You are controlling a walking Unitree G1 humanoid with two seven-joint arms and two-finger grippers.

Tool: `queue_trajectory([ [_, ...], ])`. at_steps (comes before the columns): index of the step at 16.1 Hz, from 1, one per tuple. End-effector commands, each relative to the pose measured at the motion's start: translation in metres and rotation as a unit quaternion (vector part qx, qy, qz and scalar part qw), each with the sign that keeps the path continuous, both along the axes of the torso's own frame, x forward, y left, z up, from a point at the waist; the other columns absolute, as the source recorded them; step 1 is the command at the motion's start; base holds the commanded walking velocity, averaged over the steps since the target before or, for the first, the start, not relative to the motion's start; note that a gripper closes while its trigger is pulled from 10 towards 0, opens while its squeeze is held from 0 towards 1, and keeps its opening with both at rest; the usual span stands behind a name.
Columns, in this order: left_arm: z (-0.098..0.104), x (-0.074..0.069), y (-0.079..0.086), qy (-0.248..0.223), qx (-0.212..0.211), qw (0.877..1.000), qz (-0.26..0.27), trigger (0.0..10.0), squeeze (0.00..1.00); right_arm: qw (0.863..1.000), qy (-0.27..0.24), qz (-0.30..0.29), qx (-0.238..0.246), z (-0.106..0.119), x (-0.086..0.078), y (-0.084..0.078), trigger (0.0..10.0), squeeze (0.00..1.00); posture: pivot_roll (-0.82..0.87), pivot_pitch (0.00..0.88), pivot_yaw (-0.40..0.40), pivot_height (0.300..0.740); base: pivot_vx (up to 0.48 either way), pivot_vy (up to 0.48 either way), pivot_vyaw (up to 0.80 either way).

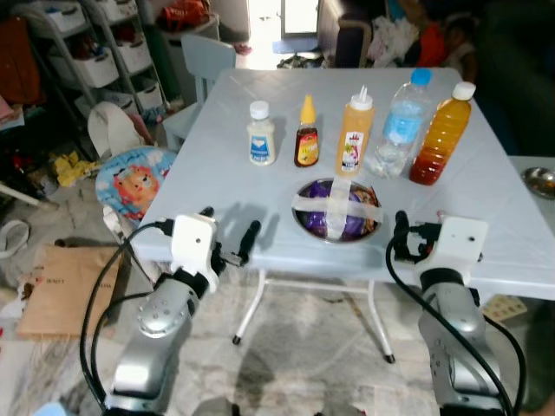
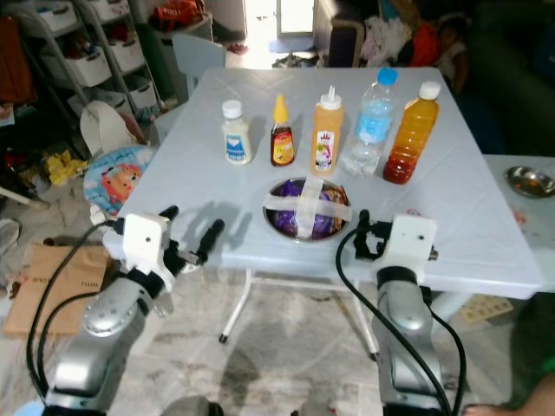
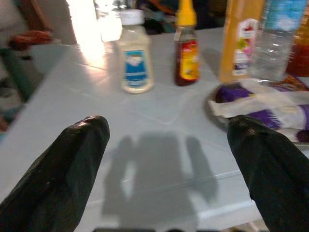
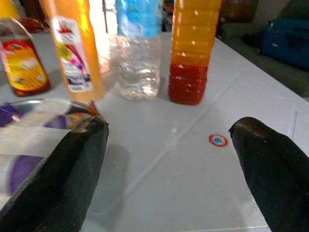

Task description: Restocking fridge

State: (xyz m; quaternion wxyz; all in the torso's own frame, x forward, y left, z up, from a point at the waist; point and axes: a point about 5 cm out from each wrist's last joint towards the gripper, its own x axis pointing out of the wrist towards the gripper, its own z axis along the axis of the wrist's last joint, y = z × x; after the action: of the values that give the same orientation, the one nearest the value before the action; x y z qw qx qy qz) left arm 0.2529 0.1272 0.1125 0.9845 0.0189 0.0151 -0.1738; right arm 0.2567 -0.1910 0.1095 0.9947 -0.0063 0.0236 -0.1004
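Bottles, five in count, are being kept upright in a row across the pale blue table [image 1: 217, 165], long axes vertical, caps upward: a white bottle [image 1: 260, 133], a dark sauce bottle [image 1: 306, 133], an orange squeeze bottle [image 1: 355, 133], a water bottle [image 1: 400, 124], an amber bottle [image 1: 440, 134]; one taped steel bowl [image 1: 336, 210] is being left just before them; the left gripper [image 1: 228, 232] and right gripper [image 1: 420, 227] are being held at the near edge, fingers apart.

Your arms: silver metal, rounded joints
Wrists: white boxes
Cables: black loops
left claw [image 1: 227, 234], right claw [image 1: 420, 227]: long black fingers
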Motion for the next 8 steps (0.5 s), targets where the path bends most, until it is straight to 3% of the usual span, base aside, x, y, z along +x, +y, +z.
queue_trajectory([
  [1, 0.000, 0.000, 0.006, 0.003, 0.004, 1.000, 0.014, 10.0, 0.00, 1.000, -0.003, 0.016, 0.006, 0.002, 0.004, 0.008, 10.0, 0.00, -0.03, 0.000, 0.024, 0.740, 0.000, 0.000, 0.00],
  [6, -0.003, 0.019, 0.022, 0.003, 0.038, 0.988, 0.147, 10.0, 0.00, 1.000, 0.008, 0.025, 0.009, -0.001, 0.005, 0.013, 10.0, 0.00, -0.03, 0.000, 0.030, 0.740, 0.000, 0.000, 0.00],
  [8, -0.003, 0.021, 0.031, 0.004, 0.032, 0.984, 0.174, 10.0, 0.00, 0.999, 0.004, 0.031, 0.008, 0.000, 0.003, 0.016, 10.0, 0.00, -0.03, 0.000, 0.034, 0.740, 0.000, 0.000, 0.00],
])
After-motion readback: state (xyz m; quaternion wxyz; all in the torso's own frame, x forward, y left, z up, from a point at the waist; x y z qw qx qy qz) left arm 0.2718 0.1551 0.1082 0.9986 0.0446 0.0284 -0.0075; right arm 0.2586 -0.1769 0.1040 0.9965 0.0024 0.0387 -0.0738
